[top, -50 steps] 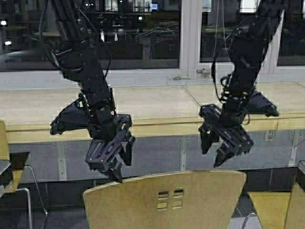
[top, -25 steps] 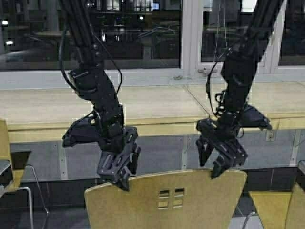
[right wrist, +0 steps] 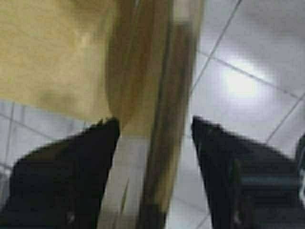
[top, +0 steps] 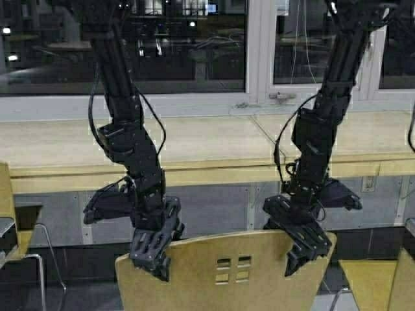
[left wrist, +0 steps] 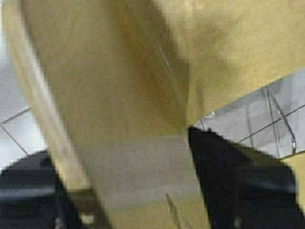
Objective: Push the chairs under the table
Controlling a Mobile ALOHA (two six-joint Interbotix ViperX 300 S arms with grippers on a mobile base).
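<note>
Pale beige and long, the table runs across the room beyond both claws, under the dark windows, with its thick front edge higher than the claws in the high view. Grey panels close the space beneath it.

Next in size is the mustard chair directly under the two claws, its curved back upright and facing the robot, four small square cutouts near the top between the claws. It stands short of the table, not pushed under. A second yellow chair shows partly out past the left claw, and a third chair out past the right claw.

The left claw sits down over the near chair's top edge at its left corner. In the left wrist view the chair back fills the space between the fingers, which straddle the edge with the jaws spread around it.

The right claw is set on the top edge at the right corner. The right wrist view shows the chair's edge standing between two dark fingers, each apart from it, over pale tiled floor.
</note>
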